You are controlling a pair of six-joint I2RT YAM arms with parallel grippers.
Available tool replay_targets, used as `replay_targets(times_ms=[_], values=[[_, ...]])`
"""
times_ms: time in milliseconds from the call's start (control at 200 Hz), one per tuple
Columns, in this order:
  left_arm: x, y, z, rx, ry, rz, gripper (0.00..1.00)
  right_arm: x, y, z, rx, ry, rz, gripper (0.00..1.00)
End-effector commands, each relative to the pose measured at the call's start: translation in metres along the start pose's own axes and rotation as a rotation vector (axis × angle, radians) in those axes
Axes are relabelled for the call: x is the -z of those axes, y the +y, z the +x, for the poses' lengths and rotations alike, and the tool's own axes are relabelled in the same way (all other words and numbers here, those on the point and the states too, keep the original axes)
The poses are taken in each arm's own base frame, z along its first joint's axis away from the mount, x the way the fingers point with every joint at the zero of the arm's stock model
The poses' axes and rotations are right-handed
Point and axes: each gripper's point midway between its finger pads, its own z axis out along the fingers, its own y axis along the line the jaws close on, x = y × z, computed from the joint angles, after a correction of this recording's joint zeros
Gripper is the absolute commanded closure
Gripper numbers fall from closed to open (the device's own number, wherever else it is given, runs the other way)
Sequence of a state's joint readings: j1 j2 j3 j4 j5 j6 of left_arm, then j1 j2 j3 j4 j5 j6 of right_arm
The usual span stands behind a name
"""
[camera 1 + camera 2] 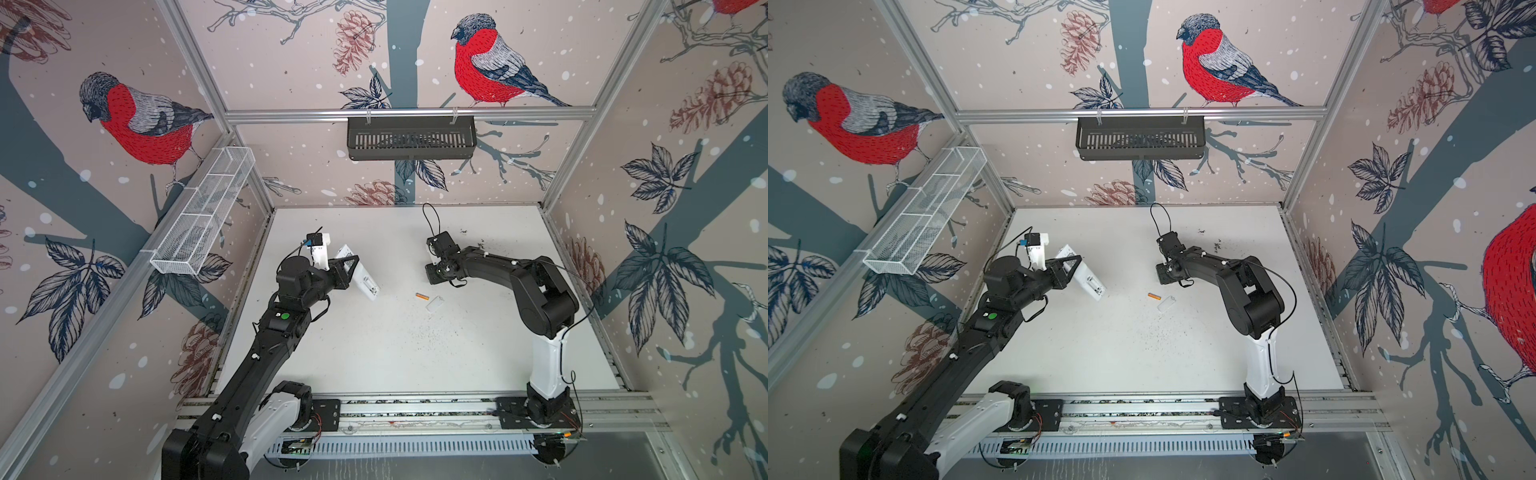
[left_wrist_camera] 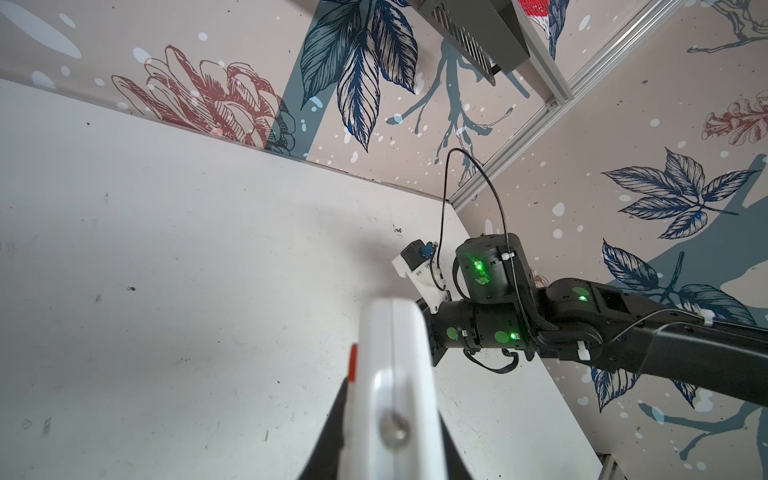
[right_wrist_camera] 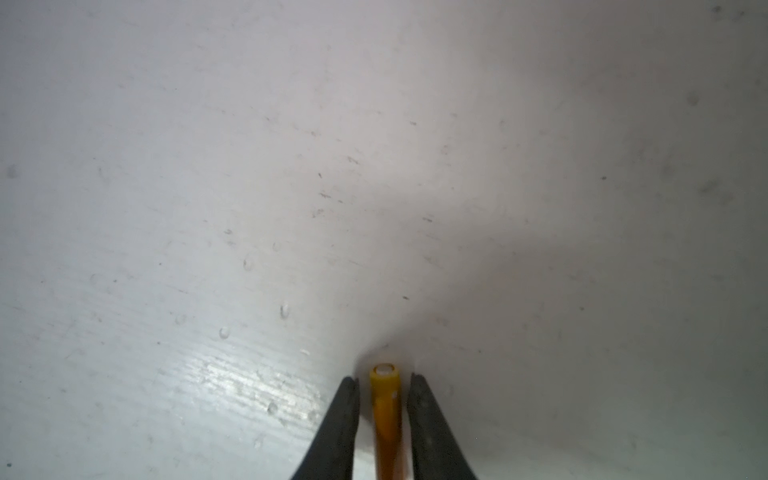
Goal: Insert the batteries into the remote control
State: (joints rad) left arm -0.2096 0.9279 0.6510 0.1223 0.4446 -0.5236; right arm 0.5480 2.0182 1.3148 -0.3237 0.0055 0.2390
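Note:
My left gripper (image 1: pixel 352 270) (image 1: pixel 1076 270) is shut on the white remote control (image 1: pixel 368 284) (image 1: pixel 1090 284) and holds it tilted above the table at left centre. In the left wrist view the remote control (image 2: pixel 390 365) fills the space between the dark fingers of that gripper (image 2: pixel 390 440). My right gripper (image 3: pixel 382 384) points down at the table, closed in around one upright orange battery (image 3: pixel 386 403) whose pale end touches the surface. In both top views the right gripper (image 1: pixel 435 275) (image 1: pixel 1165 274) hides that battery. Another battery (image 1: pixel 422 296) (image 1: pixel 1154 296) lies on the table.
A small white cover piece (image 1: pixel 434 304) (image 1: pixel 1166 303) lies just right of the loose battery. Dark crumbs speckle the white table (image 1: pixel 395 357) in front of it. A black basket (image 1: pixel 411 137) hangs on the back wall and a white mesh rack (image 1: pixel 203 216) on the left wall.

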Motion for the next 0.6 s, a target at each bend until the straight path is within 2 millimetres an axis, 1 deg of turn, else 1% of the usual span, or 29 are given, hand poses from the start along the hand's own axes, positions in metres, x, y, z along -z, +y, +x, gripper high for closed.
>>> replay_targets(times_ms=[0, 135, 320, 485, 595], values=[[0.001, -0.004, -0.006, -0.018, -0.022, 0.019, 0.90, 0.002, -0.006, 0.028, -0.013, 0.089, 0.024, 0.71], [0.001, -0.005, -0.006, -0.015, -0.023, 0.022, 0.89, 0.005, -0.006, 0.035, -0.003, 0.087, 0.027, 0.69], [0.001, -0.005, -0.006, -0.012, -0.023, 0.026, 0.89, 0.005, -0.008, 0.043, -0.003, 0.087, 0.030, 0.70], [0.001, -0.006, -0.006, -0.011, -0.020, 0.032, 0.90, 0.003, -0.006, 0.039, 0.008, 0.083, 0.028, 0.69], [0.001, -0.006, -0.005, -0.012, -0.021, 0.030, 0.90, 0.002, -0.007, 0.032, 0.017, 0.082, 0.036, 0.70]])
